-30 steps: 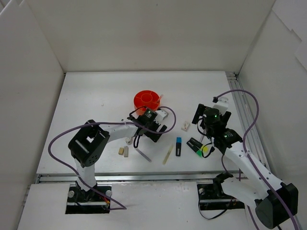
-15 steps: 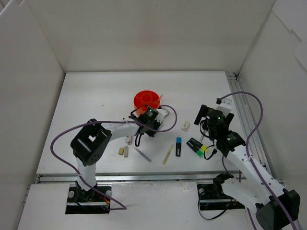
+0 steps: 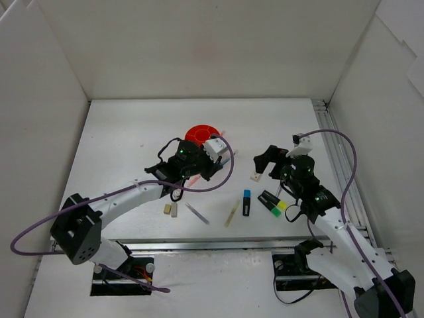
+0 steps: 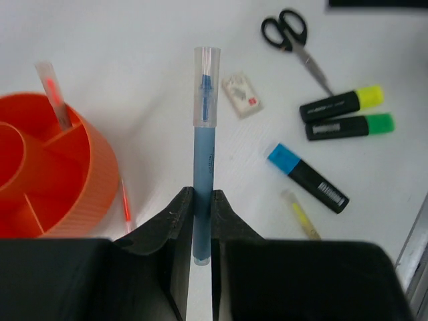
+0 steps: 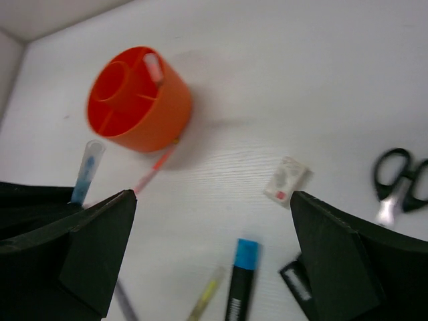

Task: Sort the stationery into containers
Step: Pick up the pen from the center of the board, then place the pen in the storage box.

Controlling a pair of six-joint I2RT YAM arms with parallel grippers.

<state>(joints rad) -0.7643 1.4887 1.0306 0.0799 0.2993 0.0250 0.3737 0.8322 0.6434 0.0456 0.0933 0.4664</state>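
Note:
My left gripper [image 4: 202, 200] is shut on a blue pen [image 4: 203, 147] and holds it above the table, its clear cap pointing away. In the top view that gripper [image 3: 220, 159] hangs just right of the round orange organiser [image 3: 202, 136]. An orange pen [image 4: 52, 93] stands in one compartment of the organiser [image 4: 73, 194]. My right gripper [image 5: 212, 200] is open and empty above a blue-ended highlighter [image 5: 239, 281] and a white eraser [image 5: 286, 179]; in the top view it [image 3: 270, 162] hovers near that eraser [image 3: 255, 176].
On the table lie the green- and yellow-ended highlighters [image 3: 273, 203], a yellow pen [image 3: 232, 214], a grey pen [image 3: 197, 212], two tan erasers [image 3: 171, 210] and black scissors [image 4: 294, 40]. A loose orange pen [image 5: 155, 167] lies beside the organiser. White walls enclose the table.
My left gripper has shut on the blue pen and lifted it up and to the right, beside the organiser. My right gripper has swung a little left, still open.

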